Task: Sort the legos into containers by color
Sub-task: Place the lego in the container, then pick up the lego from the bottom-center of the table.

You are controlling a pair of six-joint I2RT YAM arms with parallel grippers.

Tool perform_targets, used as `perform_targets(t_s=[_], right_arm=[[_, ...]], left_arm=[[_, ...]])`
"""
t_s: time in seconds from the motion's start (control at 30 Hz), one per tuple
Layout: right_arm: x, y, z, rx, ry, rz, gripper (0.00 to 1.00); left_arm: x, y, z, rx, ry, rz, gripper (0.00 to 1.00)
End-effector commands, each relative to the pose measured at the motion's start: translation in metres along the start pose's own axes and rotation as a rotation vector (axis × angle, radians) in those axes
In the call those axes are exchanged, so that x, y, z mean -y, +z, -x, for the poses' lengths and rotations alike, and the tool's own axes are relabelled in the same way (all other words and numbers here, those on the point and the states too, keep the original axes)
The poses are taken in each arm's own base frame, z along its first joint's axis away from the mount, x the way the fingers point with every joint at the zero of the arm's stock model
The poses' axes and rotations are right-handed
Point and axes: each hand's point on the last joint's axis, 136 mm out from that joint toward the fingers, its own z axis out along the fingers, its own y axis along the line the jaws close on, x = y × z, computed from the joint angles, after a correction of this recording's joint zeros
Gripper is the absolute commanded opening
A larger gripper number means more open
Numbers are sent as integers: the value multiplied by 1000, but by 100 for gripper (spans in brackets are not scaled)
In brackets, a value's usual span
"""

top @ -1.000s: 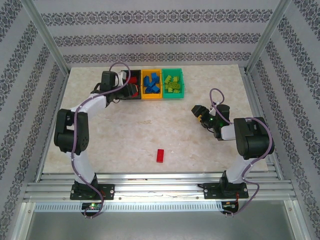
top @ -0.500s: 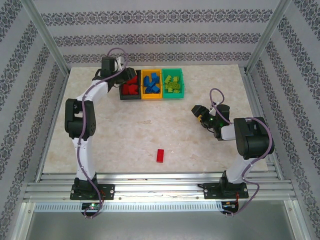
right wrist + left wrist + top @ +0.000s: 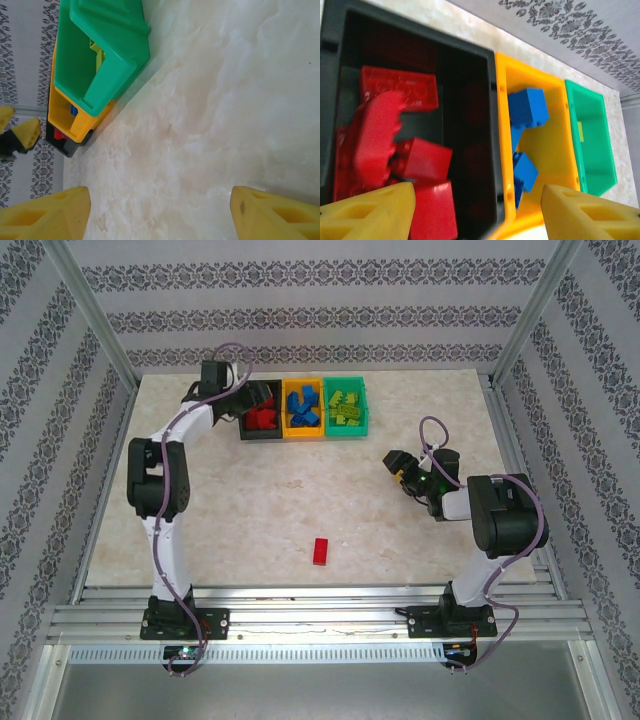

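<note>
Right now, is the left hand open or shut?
Open. The left hand hangs above the black bin, yellow fingers wide apart, gripping nothing.

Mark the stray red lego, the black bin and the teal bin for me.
stray red lego (image 3: pixel 321 551): top external view, centre of its upper face.
black bin (image 3: pixel 262 436): top external view, its near wall.
teal bin (image 3: pixel 115 62): right wrist view, its side wall.

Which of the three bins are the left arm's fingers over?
The black bin, leftmost in the row, holding red bricks; the orange-yellow bin and teal bin sit further right.
</note>
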Motion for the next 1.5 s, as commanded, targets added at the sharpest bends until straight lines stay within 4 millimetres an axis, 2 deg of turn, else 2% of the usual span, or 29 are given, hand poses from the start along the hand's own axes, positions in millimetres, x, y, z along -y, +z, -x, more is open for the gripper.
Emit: perform_targets(t_s=[0.0,0.17,0.23,0.33,0.6,0.73,0.97,1.1,1.3,1.47], right_arm=[[5,6,-7,-39,26,4,75],[2,6,-9,-37,14,7,75],[0,5,-10,-35,-9,-3,80],[-5,4,-12,-34,-53,-22,80],[-22,6,-23,-37,-174,-50,86],[-45,11,-41,-60,-294,-45,97],[-82,23,-86,-133,-595,-114,98],[-99,28,-109,-206,-733,-90,98],[-118,45,-159,-481,-785,108,98],[-124,49,-189,-590,-808,157,98]], left_arm=[[26,-35,18,114,41,-59,67],[31,-58,-4,99,63,-74,68],[33,-66,-9,83,81,-70,69],[37,-75,-17,50,100,-72,70],[52,-90,-24,-6,132,-112,70],[49,-95,-29,12,157,-101,70],[46,-101,-31,0,200,-68,71],[40,-94,-35,-31,201,-56,71],[34,-94,-36,-38,226,-20,71],[32,-90,-38,-62,222,-17,71]])
